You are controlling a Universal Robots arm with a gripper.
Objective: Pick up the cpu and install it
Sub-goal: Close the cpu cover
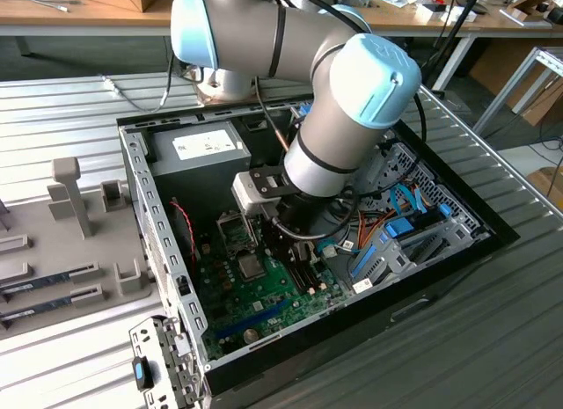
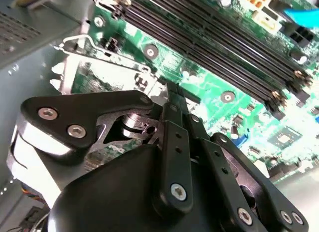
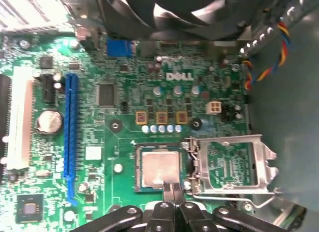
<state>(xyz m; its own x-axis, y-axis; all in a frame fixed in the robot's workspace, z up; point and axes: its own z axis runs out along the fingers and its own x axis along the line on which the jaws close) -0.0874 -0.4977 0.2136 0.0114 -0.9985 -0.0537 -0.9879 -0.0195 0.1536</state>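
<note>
Table (image 1: 493, 321): grey ribbed metal, under open computer case (image 1: 141, 189)
Room: wooden bench (image 1: 53, 13) behind
cpu (image 3: 158, 168): flat in socket
gripper (image 3: 172, 188): closed tight, holding nothing, at cpu's edge

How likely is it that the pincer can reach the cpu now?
Probably yes. In the first wrist view the pincer hangs beside the cpu, whose socket cover stands swung open; nothing lies between.

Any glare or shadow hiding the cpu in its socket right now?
First wrist view: mild sheen on the cpu top, its outline plain; the end effector covers part of one edge. Second wrist view: the green board is washed out bright in places. Exterior view: the arm shades the green board.
</note>
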